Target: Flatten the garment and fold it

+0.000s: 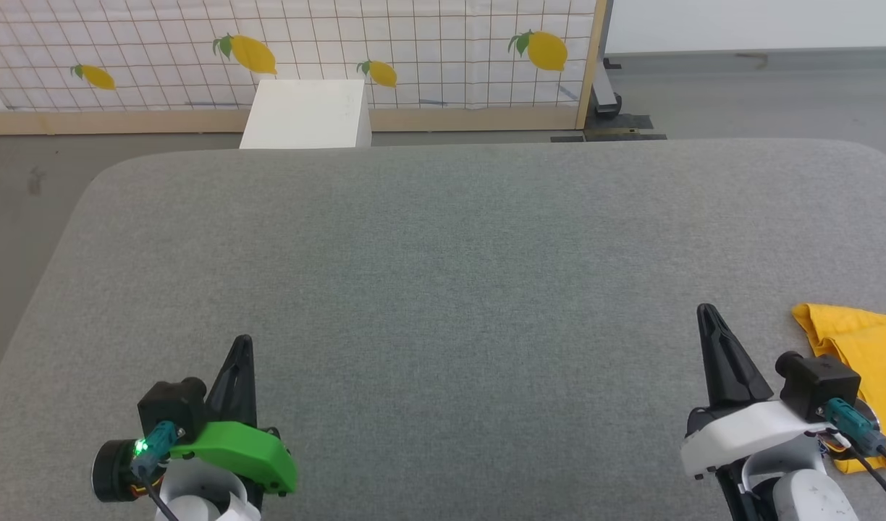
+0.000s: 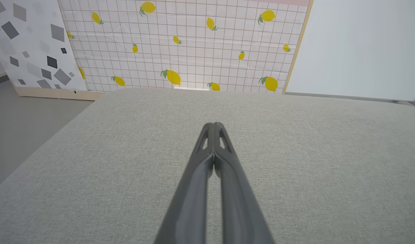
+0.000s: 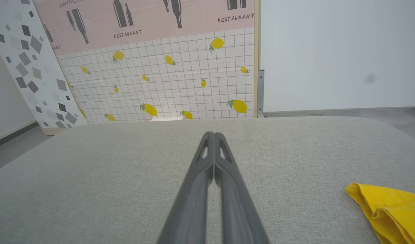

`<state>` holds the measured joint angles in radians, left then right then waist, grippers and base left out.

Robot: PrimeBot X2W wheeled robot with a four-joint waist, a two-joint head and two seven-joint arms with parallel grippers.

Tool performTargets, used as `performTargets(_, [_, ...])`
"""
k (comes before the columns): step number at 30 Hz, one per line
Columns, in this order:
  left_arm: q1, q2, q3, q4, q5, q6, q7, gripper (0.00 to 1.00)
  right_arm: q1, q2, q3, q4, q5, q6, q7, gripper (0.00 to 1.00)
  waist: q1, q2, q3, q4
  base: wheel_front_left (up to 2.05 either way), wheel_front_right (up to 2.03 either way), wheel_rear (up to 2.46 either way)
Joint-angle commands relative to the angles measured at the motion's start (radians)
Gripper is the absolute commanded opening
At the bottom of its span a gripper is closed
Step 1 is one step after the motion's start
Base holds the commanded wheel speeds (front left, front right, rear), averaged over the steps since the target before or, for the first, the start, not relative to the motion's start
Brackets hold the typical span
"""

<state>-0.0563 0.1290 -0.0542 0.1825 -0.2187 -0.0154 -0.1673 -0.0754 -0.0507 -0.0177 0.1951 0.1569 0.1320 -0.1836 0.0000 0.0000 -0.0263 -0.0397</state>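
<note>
left pincer [image 1: 242, 340] pressed together | right pincer [image 1: 706, 310] pressed together | garment [image 1: 866, 347] on table [image 1: 443, 253] beside right pincer

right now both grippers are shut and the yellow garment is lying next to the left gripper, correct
Not quite. The yellow garment lies next to the right gripper, not the left gripper, as the head view shows. Both grippers are indeed shut.
</note>
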Motion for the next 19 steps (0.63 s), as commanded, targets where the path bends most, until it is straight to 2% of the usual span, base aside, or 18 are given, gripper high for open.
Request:
performTargets(1, [0.017, -0.005, 0.004, -0.008, 0.012, 0.005, 0.008, 0.0, 0.019, 0.0, 0.002, -0.011, -0.01, 0.0, 0.007, 0.0, 0.0, 0.0, 0.0, 0.001, 0.0, 0.0, 0.0])
performTargets(19, [0.026, -0.022, 0.015, -0.048, 0.06, 0.007, 0.044, 0.0, 0.032, 0.0, 0.005, -0.053, -0.044, -0.001, 0.047, 0.0, 0.0, 0.0, 0.006, 0.01, 0.0, 0.0, 0.0])
